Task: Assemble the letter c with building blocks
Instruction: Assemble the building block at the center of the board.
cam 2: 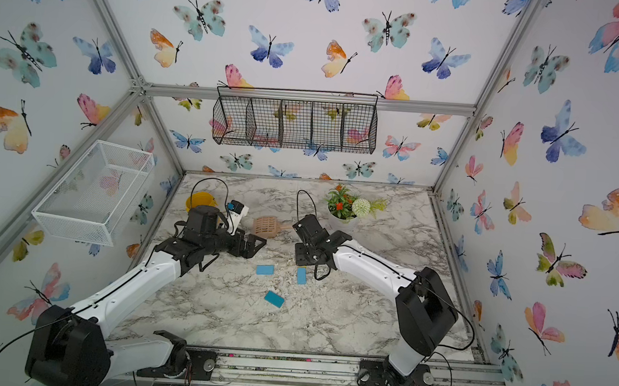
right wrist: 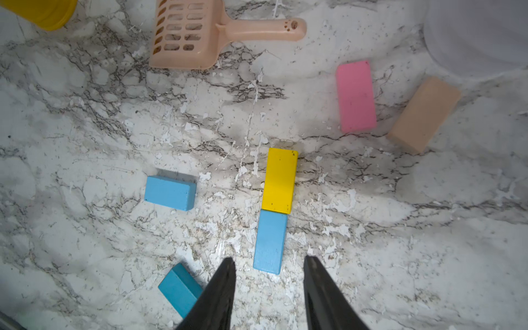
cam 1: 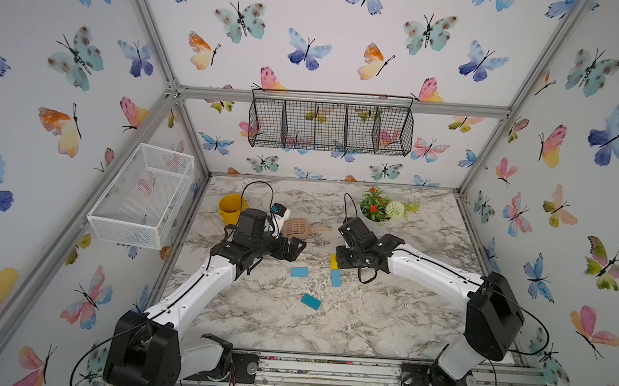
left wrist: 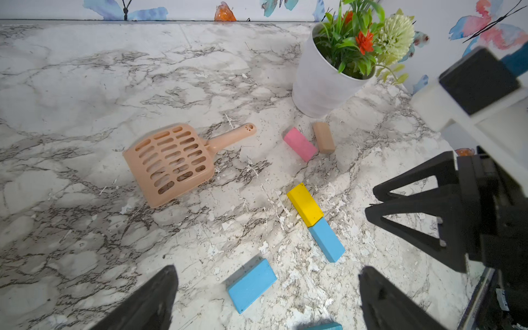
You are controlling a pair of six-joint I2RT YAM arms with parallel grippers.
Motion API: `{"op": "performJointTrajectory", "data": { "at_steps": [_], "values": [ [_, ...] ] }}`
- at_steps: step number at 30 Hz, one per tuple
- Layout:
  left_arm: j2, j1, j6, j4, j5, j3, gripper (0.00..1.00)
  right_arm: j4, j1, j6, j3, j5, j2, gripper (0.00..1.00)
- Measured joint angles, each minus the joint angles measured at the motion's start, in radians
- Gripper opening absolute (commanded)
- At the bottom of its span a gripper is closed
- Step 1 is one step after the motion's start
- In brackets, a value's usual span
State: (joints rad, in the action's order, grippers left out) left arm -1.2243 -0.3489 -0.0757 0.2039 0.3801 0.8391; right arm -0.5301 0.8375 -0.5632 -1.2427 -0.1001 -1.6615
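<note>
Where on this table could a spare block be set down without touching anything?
Bare marble table between the teal block and the front rail, and at the back between the yellow cup and the plant pot. Crowded: the middle, from the scoop to the yellow block.

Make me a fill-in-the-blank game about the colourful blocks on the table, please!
1. One light blue block touches the end of the ____ block.
2. The tan block lies right next to the ____ block.
3. The flowers stand in a ____ pot.
4. The right wrist view shows ____ blocks in all.

Missing words: yellow, pink, white, six.
</note>
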Motion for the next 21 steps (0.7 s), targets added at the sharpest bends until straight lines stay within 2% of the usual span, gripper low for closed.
{"op": "performJointTrajectory", "data": {
  "at_steps": [12,17,21],
  "values": [
    [-0.055,0.019,0.004,0.031,0.022,0.003,1.0,0.037,-0.007,0.045,0.0,0.062,-0.027,0.38],
    [-0.047,0.02,0.003,0.04,0.016,0.0,0.99,0.048,-0.007,0.128,0.006,0.109,-0.027,0.39],
    [-0.031,0.021,0.002,0.043,0.001,-0.005,0.98,0.045,-0.007,0.214,0.01,0.159,-0.027,0.44]
  ]
}}
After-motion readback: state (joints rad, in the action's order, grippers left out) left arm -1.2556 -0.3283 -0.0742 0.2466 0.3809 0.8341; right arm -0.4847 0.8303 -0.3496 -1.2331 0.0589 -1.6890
